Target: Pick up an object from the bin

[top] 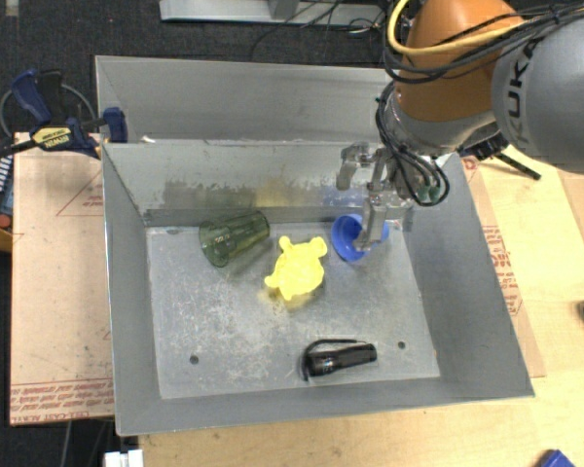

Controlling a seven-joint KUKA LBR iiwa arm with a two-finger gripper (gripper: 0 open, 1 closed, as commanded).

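- A small blue round thing (343,238), perhaps a cup on its side, lies at the back right of the grey bin's (224,343) floor.
- The gripper (372,233) is down at its right edge; whether it is open or closed cannot be told.
- A yellow toy (295,269) lies just left of it.
- A green cup (234,237) lies on its side farther left.
- A black thing (339,357) lies near the front.

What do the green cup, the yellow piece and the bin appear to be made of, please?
Green cup: probably tinted clear plastic; it looks partly see-through.
Yellow piece: likely matte moulded plastic or rubber; evenly coloured, with no shine.
Bin: grey sheet metal, with a dull, scuffed floor.
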